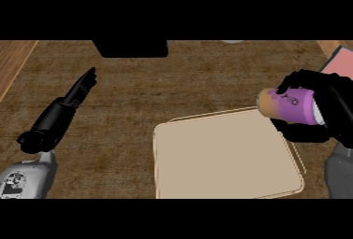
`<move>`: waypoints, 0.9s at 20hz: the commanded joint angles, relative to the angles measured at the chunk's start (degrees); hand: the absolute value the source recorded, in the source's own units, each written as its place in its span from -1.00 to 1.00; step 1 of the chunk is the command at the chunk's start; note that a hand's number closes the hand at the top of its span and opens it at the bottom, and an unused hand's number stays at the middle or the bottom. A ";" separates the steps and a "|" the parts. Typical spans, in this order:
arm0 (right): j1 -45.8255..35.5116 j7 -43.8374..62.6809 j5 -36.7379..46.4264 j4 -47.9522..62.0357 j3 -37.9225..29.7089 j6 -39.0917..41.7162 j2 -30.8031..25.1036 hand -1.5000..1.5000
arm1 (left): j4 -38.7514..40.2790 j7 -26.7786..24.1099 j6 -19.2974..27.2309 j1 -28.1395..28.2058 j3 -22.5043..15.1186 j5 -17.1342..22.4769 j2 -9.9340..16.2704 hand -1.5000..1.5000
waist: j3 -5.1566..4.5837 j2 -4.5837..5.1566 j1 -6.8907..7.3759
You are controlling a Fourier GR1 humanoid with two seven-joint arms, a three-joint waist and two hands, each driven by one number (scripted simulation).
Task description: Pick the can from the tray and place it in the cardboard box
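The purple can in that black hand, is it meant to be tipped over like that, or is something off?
The can lies on its side in the right hand, whose fingers curl round it, at the right edge of the cardboard box. Nothing looks spilled or dented. The left hand is open, away from it.

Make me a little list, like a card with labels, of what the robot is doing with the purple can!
can: purple and orange, tipped on its side
right hand: curled round the can
cardboard box: tan, open, below and left of the can
can's place: over the box's right edge, not inside yet
left hand: open, fingers straight, holding nothing
tray: pink, at the right edge
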 commanded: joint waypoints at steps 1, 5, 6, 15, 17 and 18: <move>-6.02 4.98 -3.76 4.42 -10.65 -0.66 -2.03 1.00 | -1.77 -0.39 -1.74 2.00 0.52 1.22 0.89 0.00 | 0.03 0.16 0.88; -13.61 6.72 -6.21 13.63 -17.12 -0.30 -8.11 1.00 | -0.55 -0.35 0.06 -0.28 -1.57 -0.76 -1.70 0.00 | 0.03 0.33 0.93; -16.01 6.54 -6.00 17.70 -16.99 -1.67 -8.76 1.00 | 3.58 -2.25 -0.45 -1.66 -0.14 -0.34 -1.01 0.00 | 0.01 0.46 0.91; -19.59 -2.28 0.35 42.44 -15.52 -3.98 -23.54 1.00 | -0.51 -0.65 -0.46 -0.58 -0.83 -0.94 -1.47 0.00 | 0.05 0.49 1.83; -19.70 -3.49 0.45 48.55 -15.44 -0.24 -26.16 1.00 | 1.84 -2.48 -1.41 -0.36 -0.42 -0.85 -0.62 0.00 | 0.05 0.79 2.04; -18.98 -4.87 0.41 50.71 -15.60 1.78 -28.25 1.00 | 1.17 -1.67 -0.89 -0.60 -1.17 -1.05 -1.61 0.00 | 0.07 0.77 1.88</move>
